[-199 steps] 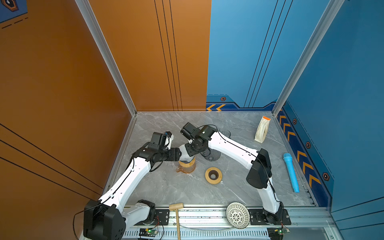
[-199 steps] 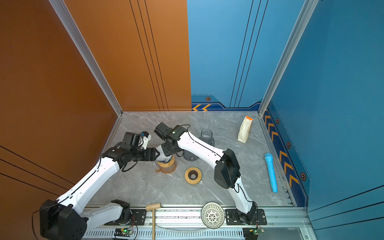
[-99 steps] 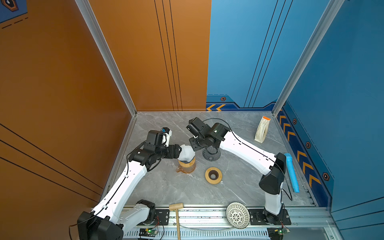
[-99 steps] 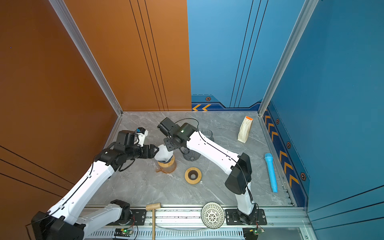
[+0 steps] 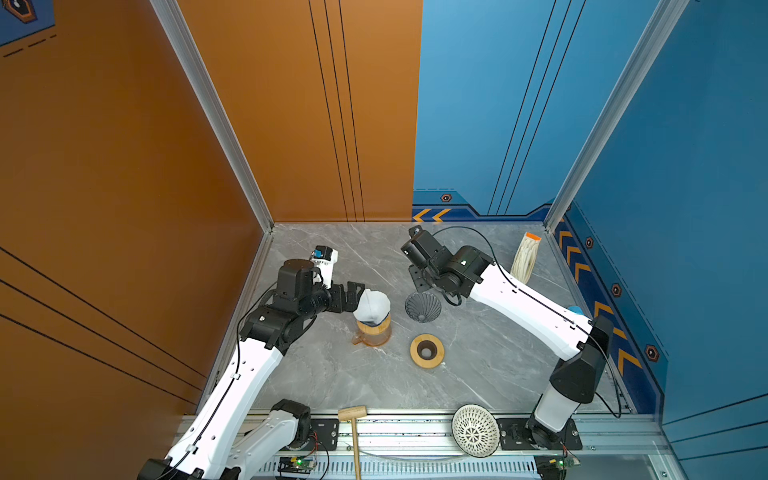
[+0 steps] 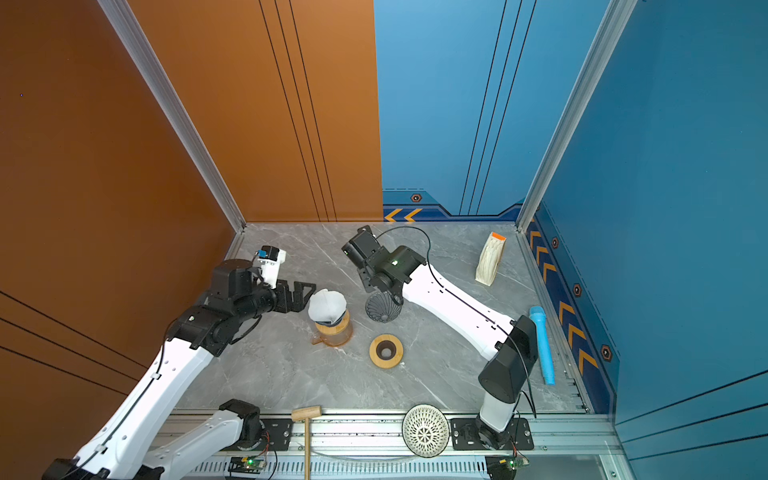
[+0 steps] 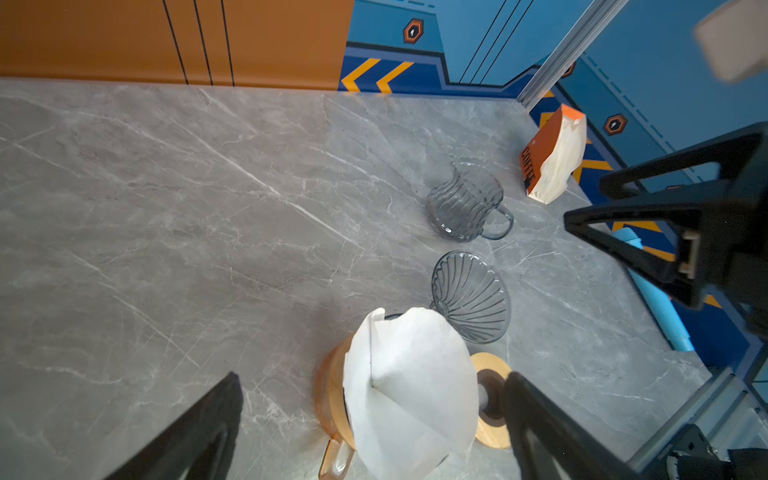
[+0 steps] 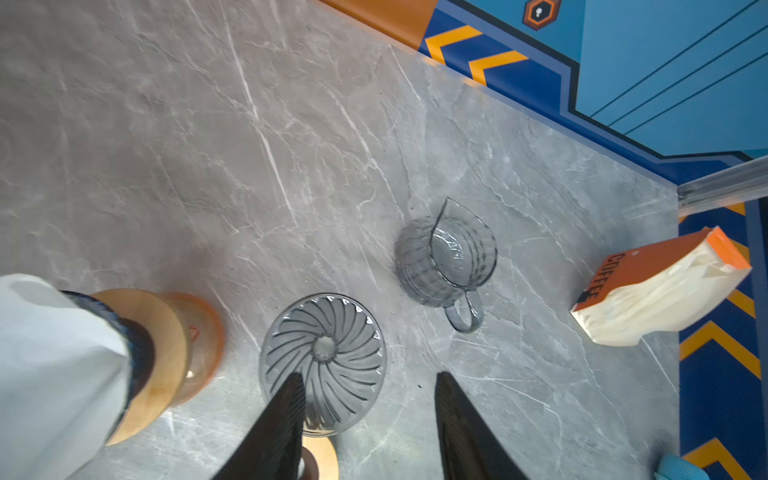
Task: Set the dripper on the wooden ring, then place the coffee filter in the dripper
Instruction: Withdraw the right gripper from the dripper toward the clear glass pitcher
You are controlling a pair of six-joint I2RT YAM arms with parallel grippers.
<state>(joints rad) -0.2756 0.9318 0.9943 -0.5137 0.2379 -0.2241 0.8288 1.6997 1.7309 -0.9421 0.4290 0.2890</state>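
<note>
The white paper coffee filter [image 5: 372, 305] [image 6: 327, 305] stands open-cone and a little tilted in the dark-rimmed dripper with a wooden collar [image 8: 160, 332], on top of an amber glass server [image 5: 374, 334]. My left gripper [image 5: 353, 295] [image 7: 374, 376] is open. Its fingers stand above and to the left of the filter [image 7: 409, 386], apart from it. My right gripper [image 5: 419, 282] [image 8: 369, 375] is open and empty, hanging over a grey ribbed glass dripper cone [image 5: 422, 306] [image 8: 324, 361] on the table.
A wooden ring [image 5: 427, 351] lies in front of the grey cone. A grey glass pitcher [image 8: 449, 257] stands behind it, and a coffee filter pack [image 5: 525, 257] leans at the back right. A blue tube [image 6: 542, 345] lies by the right wall. A mallet [image 5: 353, 419] and a white mesh bowl [image 5: 475, 430] rest on the front rail.
My left gripper has opened and let go of the filter, drawing upward. My right arm has pulled away from the amber server toward the back right.
</note>
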